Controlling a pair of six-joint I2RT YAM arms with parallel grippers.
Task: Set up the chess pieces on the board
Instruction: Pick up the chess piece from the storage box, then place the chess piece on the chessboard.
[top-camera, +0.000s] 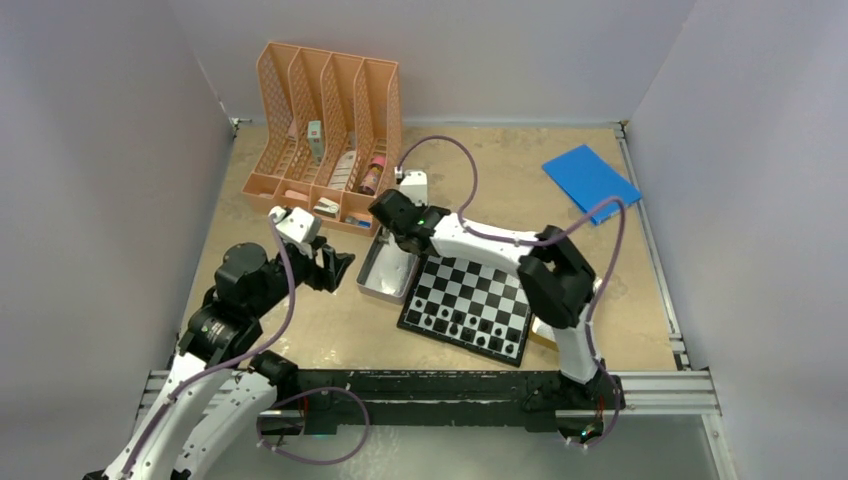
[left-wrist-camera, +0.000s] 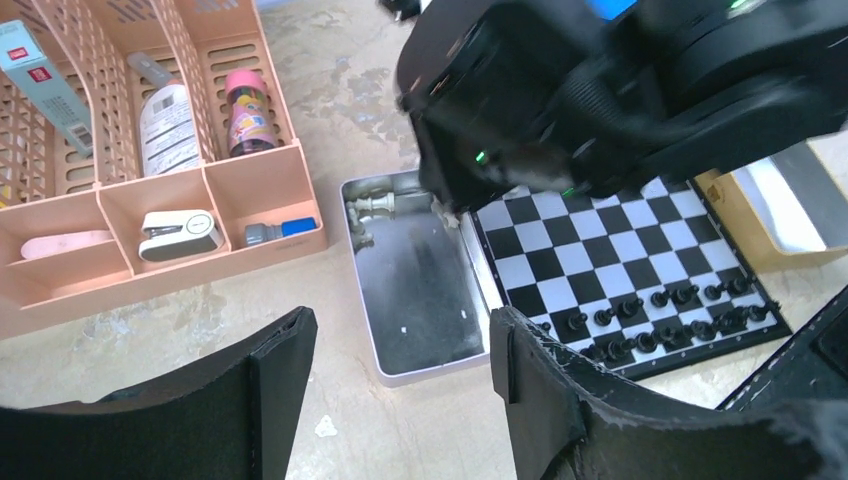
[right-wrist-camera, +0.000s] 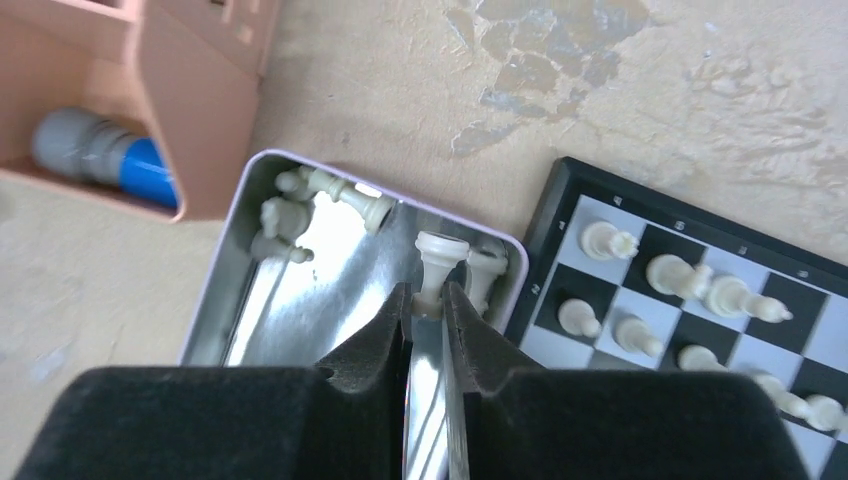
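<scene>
The checkered board (top-camera: 468, 305) lies in the middle, with black pieces (top-camera: 470, 325) on its near rows and white pieces (right-wrist-camera: 690, 280) on its far rows. My right gripper (right-wrist-camera: 428, 305) is over the metal tin (top-camera: 385, 268) beside the board's left edge. It is shut on a white piece (right-wrist-camera: 437, 260) by its top end, base pointing away. A few more white pieces (right-wrist-camera: 300, 205) lie in the tin's far end. My left gripper (left-wrist-camera: 400, 340) is open and empty, left of the tin, above the bare table.
A peach plastic file rack (top-camera: 325, 130) with small items stands behind the tin. A blue sheet (top-camera: 590, 180) lies at the back right. A yellow-edged tin (left-wrist-camera: 770, 215) sits right of the board under the right arm.
</scene>
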